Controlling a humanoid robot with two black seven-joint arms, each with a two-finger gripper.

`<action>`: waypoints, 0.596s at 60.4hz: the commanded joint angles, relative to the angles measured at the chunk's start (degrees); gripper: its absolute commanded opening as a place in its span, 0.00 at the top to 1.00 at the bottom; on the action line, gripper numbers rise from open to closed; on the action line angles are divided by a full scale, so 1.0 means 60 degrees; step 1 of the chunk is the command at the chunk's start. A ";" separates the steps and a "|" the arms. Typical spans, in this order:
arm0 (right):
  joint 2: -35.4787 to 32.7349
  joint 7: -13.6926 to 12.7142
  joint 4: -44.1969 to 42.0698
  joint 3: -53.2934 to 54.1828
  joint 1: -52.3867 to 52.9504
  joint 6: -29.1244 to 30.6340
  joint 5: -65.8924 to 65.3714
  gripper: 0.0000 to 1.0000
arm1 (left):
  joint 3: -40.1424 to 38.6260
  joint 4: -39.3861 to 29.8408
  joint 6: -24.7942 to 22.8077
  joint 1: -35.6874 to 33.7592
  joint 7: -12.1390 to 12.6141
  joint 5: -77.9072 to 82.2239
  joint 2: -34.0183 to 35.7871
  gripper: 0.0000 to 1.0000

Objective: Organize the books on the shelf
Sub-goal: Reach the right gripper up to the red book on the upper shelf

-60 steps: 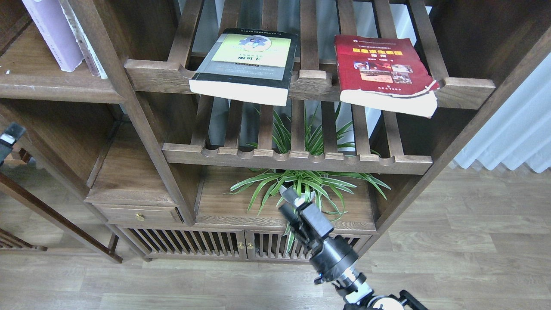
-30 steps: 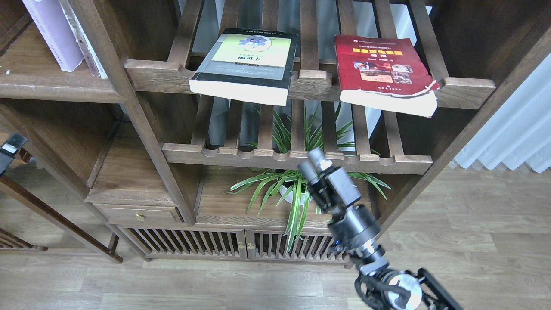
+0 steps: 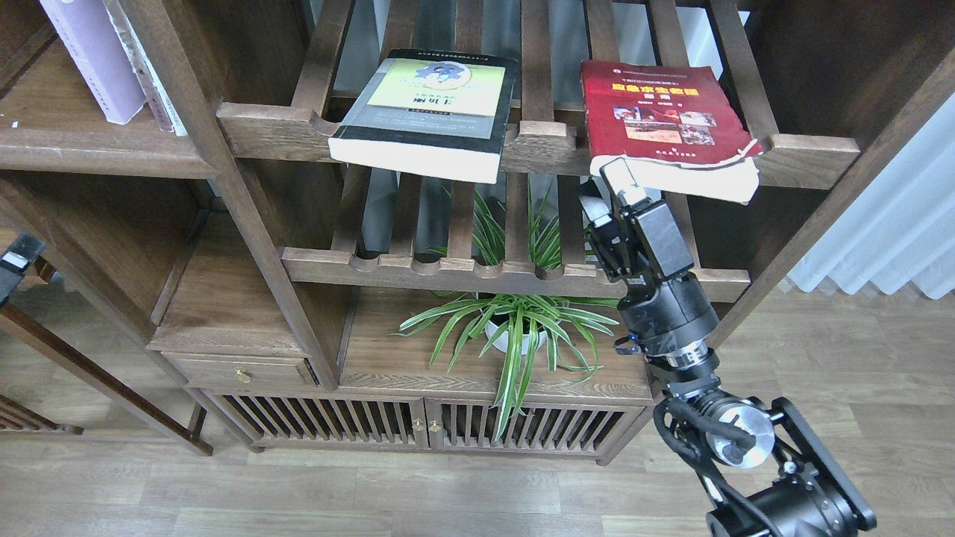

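Note:
The red book (image 3: pixel 664 123) lies flat on the upper slatted rack at the right and overhangs its front rail. The black-edged book with the yellow-green cover (image 3: pixel 433 112) lies flat on the same rack to the left. The pale lavender book (image 3: pixel 89 60) stands in the shelf (image 3: pixel 82 145) at the top left. My right gripper (image 3: pixel 606 190) is raised just under the red book's front left corner, its fingers a little apart and empty. A black tip of my left arm (image 3: pixel 16 253) shows at the left edge; its fingers cannot be made out.
A thin worn whitish book (image 3: pixel 149 82) leans next to the lavender one. A lower slatted rack (image 3: pixel 515 280) lies beside my right wrist. A potted spider plant (image 3: pixel 515 328) stands on the board below. A drawer (image 3: pixel 239 371) and slatted cabinet doors (image 3: pixel 418 425) are at the bottom.
My right arm has risen up and to the right, from in front of the plant to just under the red book's front edge. The left arm has moved down slightly; the books have not moved.

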 commanded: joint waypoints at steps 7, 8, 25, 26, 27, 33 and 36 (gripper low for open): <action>-0.0268 0.0028 0.0003 0.0944 0.0000 -0.0001 0.0226 0.06 | -0.0035 -0.0006 -0.0001 0.0011 -0.0001 0.0000 0.0014 0.01; -0.0326 0.0028 0.0003 0.0974 0.0000 -0.0001 0.0269 0.06 | -0.0035 -0.0006 -0.0001 0.0011 -0.0001 0.0000 0.0014 0.01; -0.0927 0.0057 0.0003 0.1150 -0.0117 -0.0001 0.0636 0.06 | -0.0064 -0.0006 -0.0001 -0.0003 -0.0001 0.0000 0.0044 0.01; -0.0928 0.0057 0.0003 0.1164 -0.0131 -0.0001 0.0636 0.06 | -0.0064 -0.0006 -0.0001 -0.0003 -0.0001 0.0000 0.0044 0.01; -0.0971 0.0057 -0.0011 0.1193 -0.0146 -0.0001 0.0651 0.06 | -0.0064 -0.0006 -0.0001 -0.0003 -0.0001 0.0000 0.0044 0.01; -0.1015 0.0057 -0.0026 0.1223 -0.0190 -0.0001 0.0665 0.06 | -0.0064 -0.0006 -0.0001 -0.0003 -0.0001 0.0000 0.0044 0.01; -0.1088 0.0057 -0.0026 0.1237 -0.0190 -0.0001 0.0680 0.07 | -0.0064 -0.0006 -0.0001 -0.0003 -0.0001 0.0000 0.0044 0.01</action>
